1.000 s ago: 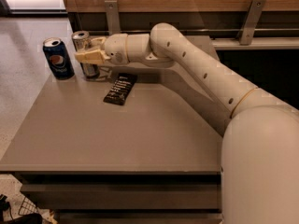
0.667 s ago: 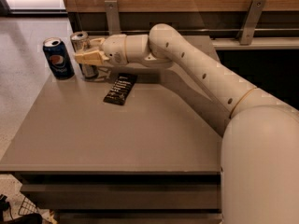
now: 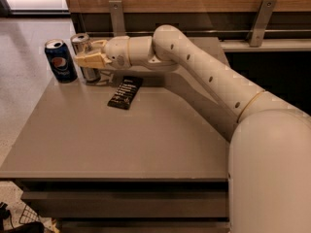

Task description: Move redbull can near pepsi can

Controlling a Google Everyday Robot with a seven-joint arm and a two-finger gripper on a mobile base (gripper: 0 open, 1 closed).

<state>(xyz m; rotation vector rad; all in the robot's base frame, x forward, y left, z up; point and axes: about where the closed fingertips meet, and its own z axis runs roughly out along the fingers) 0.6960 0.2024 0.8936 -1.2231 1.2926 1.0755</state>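
Observation:
The redbull can [image 3: 80,41], slim and silver, stands upright at the table's far left corner. The pepsi can [image 3: 60,61], dark blue with a round logo, stands just to its left with a small gap between them. My gripper [image 3: 85,54] reaches in from the right and is opening around the redbull can. One tan finger [image 3: 90,59] crosses the can's front and the other sits behind it. The can's base rests on or just above the table.
A black flat packet [image 3: 125,92] lies on the grey table [image 3: 121,144] just right of and in front of the cans. My arm [image 3: 204,76] spans the table's right half. A wooden wall with metal brackets [image 3: 116,13] runs behind.

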